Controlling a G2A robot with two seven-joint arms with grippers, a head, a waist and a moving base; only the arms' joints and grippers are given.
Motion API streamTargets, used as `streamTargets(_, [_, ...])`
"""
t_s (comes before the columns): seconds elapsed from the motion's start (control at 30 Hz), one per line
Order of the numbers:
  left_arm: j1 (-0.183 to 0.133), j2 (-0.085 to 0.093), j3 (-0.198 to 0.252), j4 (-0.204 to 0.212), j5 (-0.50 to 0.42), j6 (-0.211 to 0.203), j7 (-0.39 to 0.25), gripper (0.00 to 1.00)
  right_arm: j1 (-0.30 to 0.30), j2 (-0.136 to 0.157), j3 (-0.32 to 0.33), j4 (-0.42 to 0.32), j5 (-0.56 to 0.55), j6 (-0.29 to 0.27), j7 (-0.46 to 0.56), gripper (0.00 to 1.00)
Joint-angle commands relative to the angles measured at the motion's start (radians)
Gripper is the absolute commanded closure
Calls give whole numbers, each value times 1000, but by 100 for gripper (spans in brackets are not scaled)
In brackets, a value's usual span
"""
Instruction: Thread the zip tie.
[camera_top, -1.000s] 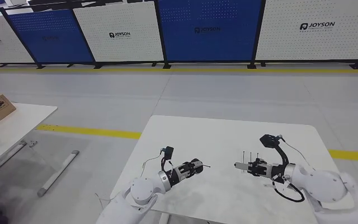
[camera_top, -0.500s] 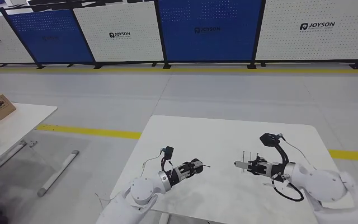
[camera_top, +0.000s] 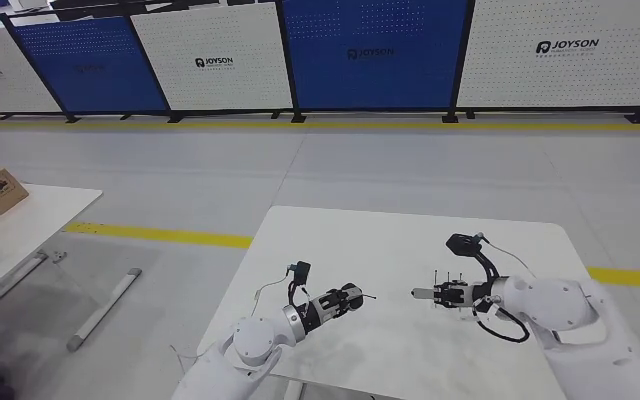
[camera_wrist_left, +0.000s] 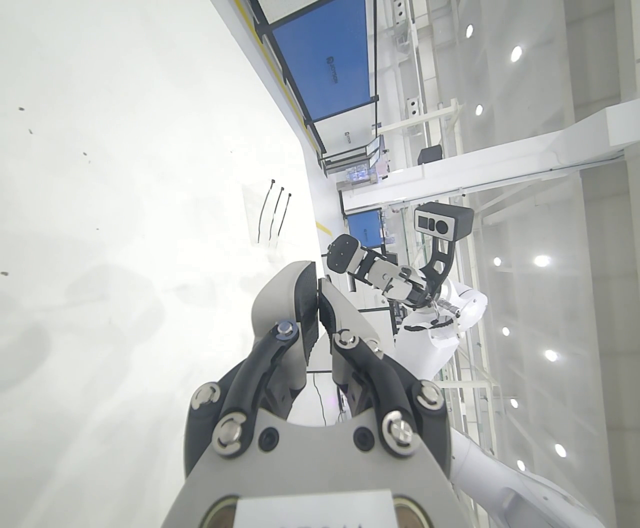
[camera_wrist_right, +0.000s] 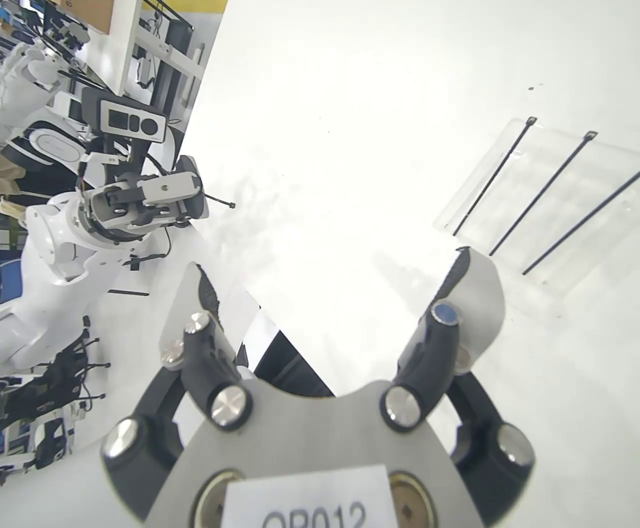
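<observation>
In the top view we see the white tabletop (camera_top: 400, 240) with both arms over its near half. The left gripper (camera_top: 352, 296) is on the left with its jaws pointing right. One held zip tie (camera_top: 368, 296) pokes out of them as a thin black line. The right gripper (camera_top: 418, 293) faces it from the right, with a gap of bare tabletop between the two. Just beyond the right gripper we count three loose zip ties (camera_top: 449, 275), parallel and side by side, running near to far with their small heads at the far ends.

In the left wrist view the left gripper's jaws are pressed together, pad against pad. We cannot make out the strap between them from this angle. Beyond them the three loose zip ties lie flat on the tabletop, and the right gripper sits close by them.

In the right wrist view the right gripper's jaws are spread wide with nothing between them. The three loose zip ties lie evenly spaced on one clear sheet (camera_wrist_right: 545, 150), just beside one jaw tip. Across the tabletop the left gripper is clamped on the held zip tie, whose head end sticks out toward the right gripper.
</observation>
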Motion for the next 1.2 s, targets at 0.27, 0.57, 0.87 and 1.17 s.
streamTargets(0.27, [0, 0, 0, 0, 0, 0, 0, 100, 15, 6, -12, 25, -45, 5, 38, 0])
streamTargets(0.57, [0, 0, 0, 0, 0, 0, 0, 100, 82, 1, -88, 35, -187, 58, 94, 0])
streamTargets(0.87, [0, 0, 0, 0, 0, 0, 0, 100, 79, -1, -87, 51, -181, 69, 55, 0])
streamTargets(1.17, [0, 0, 0, 0, 0, 0, 0, 100, 245, -37, -155, 264, -107, 110, 59, 0])
